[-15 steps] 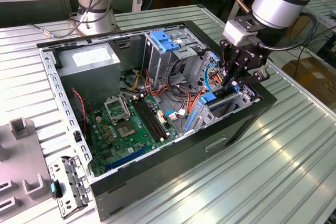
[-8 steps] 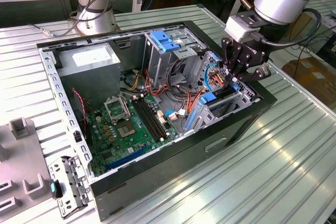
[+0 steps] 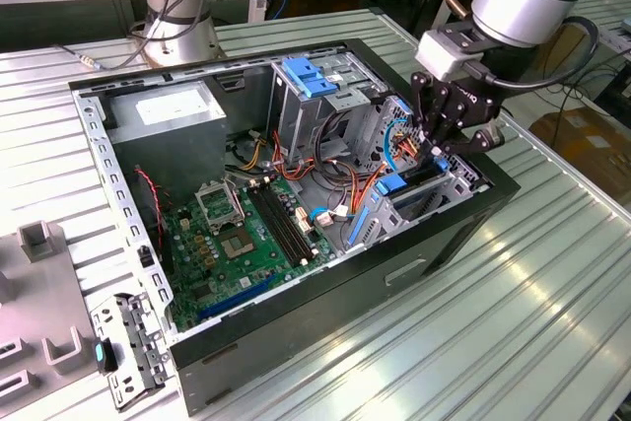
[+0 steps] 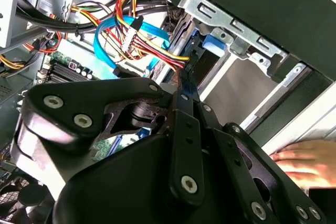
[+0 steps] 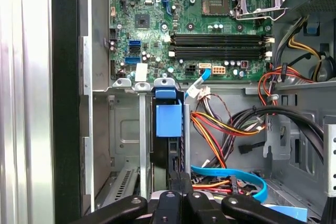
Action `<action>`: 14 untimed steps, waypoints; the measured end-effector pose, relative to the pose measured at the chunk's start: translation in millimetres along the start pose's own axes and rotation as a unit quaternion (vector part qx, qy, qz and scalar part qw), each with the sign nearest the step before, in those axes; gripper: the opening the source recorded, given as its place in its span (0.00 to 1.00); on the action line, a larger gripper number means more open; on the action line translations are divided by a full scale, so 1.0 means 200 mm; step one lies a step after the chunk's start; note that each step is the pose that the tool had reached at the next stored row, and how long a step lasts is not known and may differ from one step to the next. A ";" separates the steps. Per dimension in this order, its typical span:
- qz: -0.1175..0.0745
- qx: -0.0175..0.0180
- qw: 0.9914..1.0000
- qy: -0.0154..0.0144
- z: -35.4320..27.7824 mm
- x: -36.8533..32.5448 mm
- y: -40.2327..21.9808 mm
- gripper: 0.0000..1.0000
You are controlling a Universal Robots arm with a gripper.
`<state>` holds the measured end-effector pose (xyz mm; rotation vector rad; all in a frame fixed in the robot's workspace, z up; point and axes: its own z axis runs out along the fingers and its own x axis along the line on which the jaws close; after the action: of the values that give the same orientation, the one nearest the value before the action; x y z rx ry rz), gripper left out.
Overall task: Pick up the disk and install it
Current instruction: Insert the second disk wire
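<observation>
Bench [image 3: 532, 332] of ribbed metal is seen carrying an open black computer case [image 3: 325, 315], laid on its side with the motherboard [image 3: 246, 236] exposed. The gripper [image 3: 441, 150] is lowered into the drive cage at the end of the case nearest the bench's edge on the exterior view's right. In the first wrist view its fingers [image 5: 176, 179] are pressed together, with nothing pinched between them, and their tips are set against the upper edge of the disk [image 5: 167, 150]. The disk [image 3: 419, 179] is stood on edge in a slot of that cage — well down between the cage's metal walls, with its blue plastic tab [image 5: 168, 120] turned toward the motherboard [image 5: 199, 19]. Bundled red, yellow and orange wires [image 5: 220, 129] are strung just beside the slot, and a flat blue cable [image 5: 236, 174] is looped near the gripper [image 5: 181, 174]; the same blue cable [image 4: 105, 45] is seen in the second wrist view behind the gripper [image 4: 184, 85]. A grey power supply box [image 3: 173, 110] with a white sticker is fixed in the far corner of the case, and a light-blue bracket [image 3: 311, 76] is perched on the upper cage along the case's far edge. A person's hand [image 4: 304, 161] is rested by the case's outer wall. Loose on the bench by the case's near corner — apart from it — a grey metal bracket [image 3: 133, 347] and small grey blocks [image 3: 39, 239] are laid.
</observation>
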<state>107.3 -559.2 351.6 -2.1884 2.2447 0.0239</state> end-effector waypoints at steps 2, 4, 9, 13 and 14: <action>0.000 0.000 1.000 0.000 0.000 0.000 0.002 0.11; 0.000 0.000 1.000 0.000 -0.037 -0.001 0.002 0.11; 0.000 -0.001 1.000 0.000 -0.211 -0.006 0.003 0.11; 0.000 -0.001 1.000 0.000 -0.214 -0.006 0.003 0.11; 0.000 -0.001 1.000 0.000 -0.214 -0.006 0.003 0.11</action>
<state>106.9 -558.7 394.4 -2.1891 2.2455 0.0265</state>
